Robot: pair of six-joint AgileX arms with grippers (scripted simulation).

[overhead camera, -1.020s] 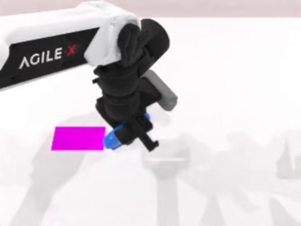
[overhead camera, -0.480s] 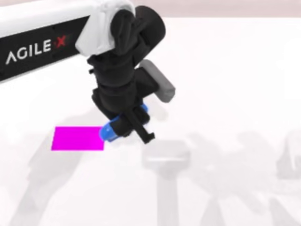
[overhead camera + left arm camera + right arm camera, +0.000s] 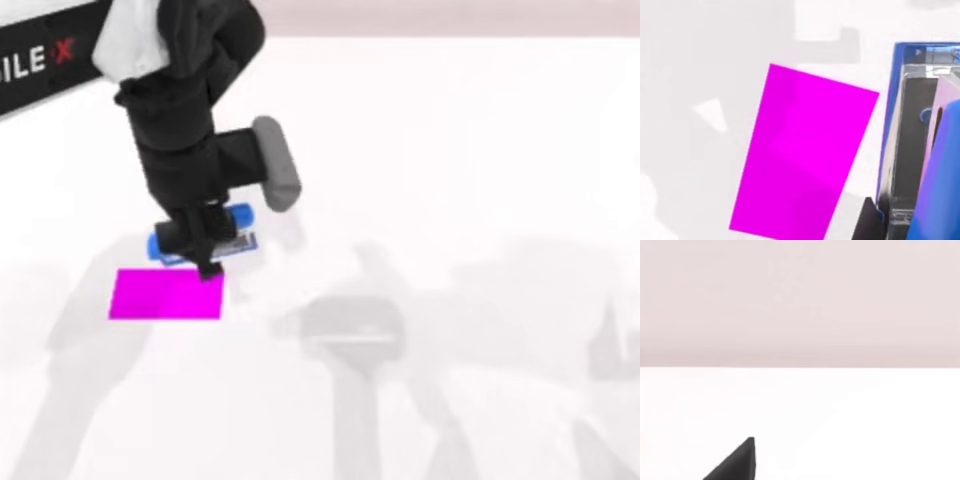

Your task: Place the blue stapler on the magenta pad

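— Where was the stapler (image 3: 238, 218)?
— Pinched in the left hand (image 3: 205, 245), above the surface (image 3: 450, 150), just behind the pad's (image 3: 165, 294) far edge.
— The right hand?
— Only a dark tip showed; I couldn't tell its state.

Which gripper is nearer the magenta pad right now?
Left. The left gripper holds the blue stapler just above the far edge of the magenta pad. The right gripper is out of the top view.
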